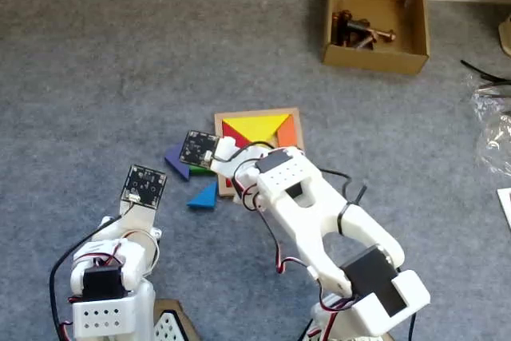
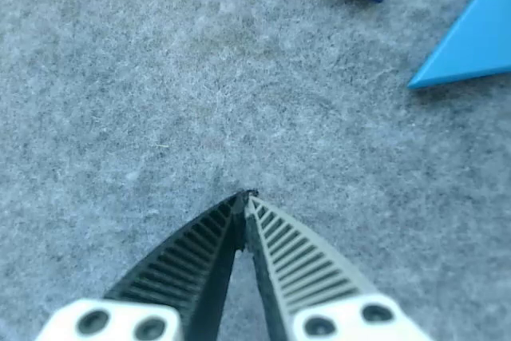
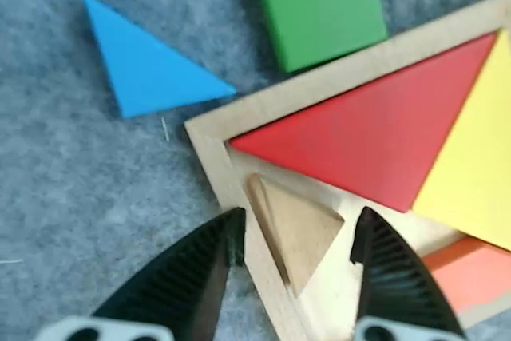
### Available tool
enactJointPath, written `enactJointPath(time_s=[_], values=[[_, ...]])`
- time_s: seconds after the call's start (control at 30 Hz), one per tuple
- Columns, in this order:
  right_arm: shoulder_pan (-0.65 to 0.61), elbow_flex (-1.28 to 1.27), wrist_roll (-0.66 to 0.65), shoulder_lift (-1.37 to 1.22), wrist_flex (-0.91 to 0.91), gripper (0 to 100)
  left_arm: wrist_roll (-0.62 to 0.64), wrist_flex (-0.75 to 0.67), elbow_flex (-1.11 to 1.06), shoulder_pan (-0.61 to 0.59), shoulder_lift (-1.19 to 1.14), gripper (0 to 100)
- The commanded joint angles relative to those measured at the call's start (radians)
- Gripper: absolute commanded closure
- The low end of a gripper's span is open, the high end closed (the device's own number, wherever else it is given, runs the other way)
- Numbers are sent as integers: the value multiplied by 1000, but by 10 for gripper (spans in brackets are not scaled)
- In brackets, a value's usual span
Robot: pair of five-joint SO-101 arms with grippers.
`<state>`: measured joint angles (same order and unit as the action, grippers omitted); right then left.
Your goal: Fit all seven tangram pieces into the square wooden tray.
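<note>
Lying beside tray (image 3: 209,135): green piece (image 3: 319,5), blue triangle (image 3: 148,69); left jaws closed, right jaws open.

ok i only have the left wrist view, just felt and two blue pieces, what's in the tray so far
observer: the tray holds a red triangle, a yellow triangle and an orange piece.
operator: and the other arm
observer: the right end effector is open over a corner of the tray, straddling a plain wood triangle that lies inside.
operator: anything else loose
observer: a green piece on the felt, outside the tray and right beside its rim.
</note>
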<state>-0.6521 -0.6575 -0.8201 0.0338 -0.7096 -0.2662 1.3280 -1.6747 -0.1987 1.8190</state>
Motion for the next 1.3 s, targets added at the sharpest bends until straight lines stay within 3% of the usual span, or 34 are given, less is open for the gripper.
enactJointPath(time_s=[0.0,0.37,0.53,0.73,0.83,0.93,1.27], values=[[-18,39,6,-1,13,777,8,6,-21,-13,7,986],[54,99,112,4,7,781,8,6,-21,-13,7,986],[68,93,209,130,10,781,8,6,-21,-13,7,986],[186,88,215,180,13,788,8,6,-21,-13,7,986],[222,88,215,142,13,851,8,6,-21,-13,7,986],[223,96,215,73,13,892,8,6,-21,-13,7,986],[223,99,215,-71,13,892,8,6,-21,-13,7,986]])
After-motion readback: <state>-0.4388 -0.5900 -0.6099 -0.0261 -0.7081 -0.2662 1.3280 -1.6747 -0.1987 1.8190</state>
